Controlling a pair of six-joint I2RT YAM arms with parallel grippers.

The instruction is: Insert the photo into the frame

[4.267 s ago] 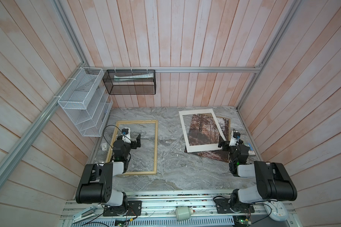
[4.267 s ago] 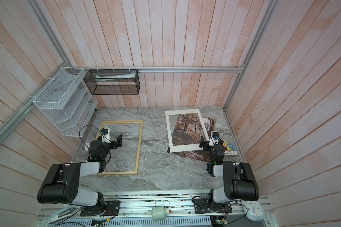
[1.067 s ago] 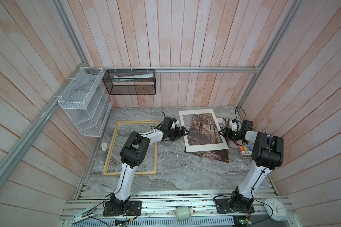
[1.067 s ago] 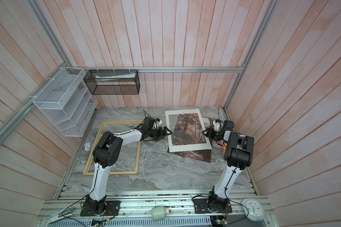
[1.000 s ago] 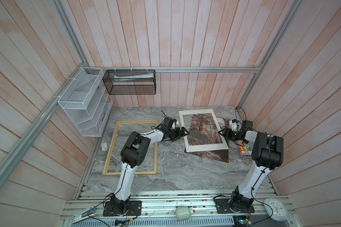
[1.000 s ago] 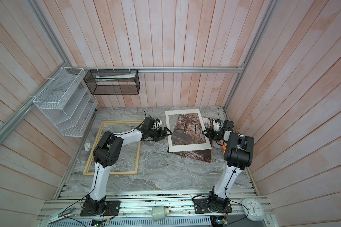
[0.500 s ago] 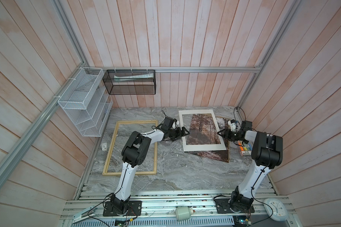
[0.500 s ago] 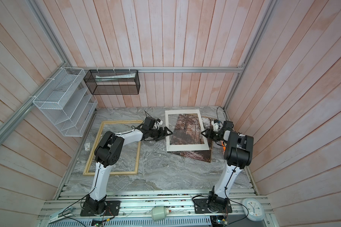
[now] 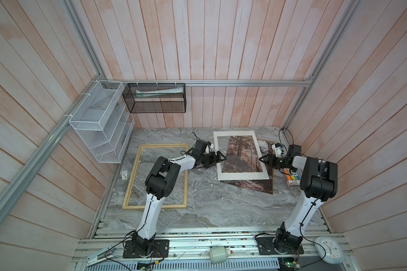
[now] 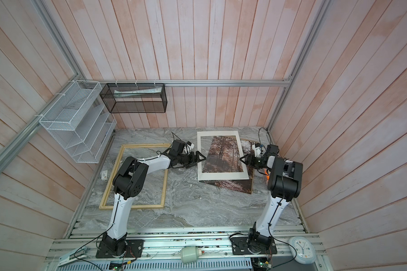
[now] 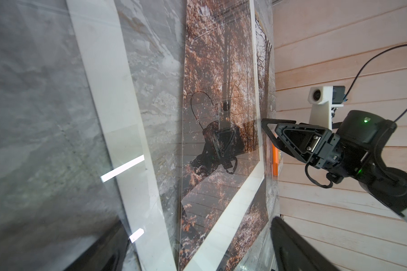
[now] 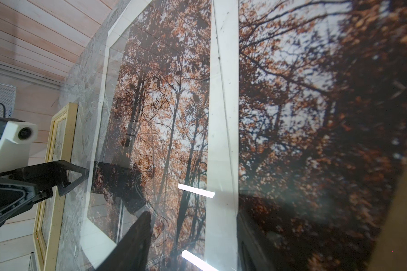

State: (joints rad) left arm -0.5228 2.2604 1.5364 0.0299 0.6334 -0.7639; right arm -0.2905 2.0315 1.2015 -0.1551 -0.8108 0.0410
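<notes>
The photo (image 9: 247, 185), an autumn forest print, lies at the table's back right, also seen in a top view (image 10: 230, 185). A white mat (image 9: 242, 174) under a clear reflecting sheet (image 11: 221, 117) covers most of it. The frame (image 9: 133, 178), empty pale wood rails, lies flat on the left (image 10: 111, 178) (image 12: 57, 145). My left gripper (image 9: 221, 157) (image 11: 195, 253) stands open at the mat's left border. My right gripper (image 9: 263, 160) (image 12: 190, 246) is at the mat's right border, one finger (image 12: 132, 246) above the clear sheet and the other showing dimly through it, jaws apart.
A brown board edge (image 9: 271, 178) shows under the photo. A coloured box (image 9: 293, 179) sits by the right wall, a small white tag (image 9: 124, 174) left of the frame. A white wire rack (image 9: 99, 122) and black mesh basket (image 9: 155, 98) hang on the walls.
Both arms reached out from the front to the mat's two sides. In the last second the mat swung from tilted to square with the table, and the right jaws narrowed slightly.
</notes>
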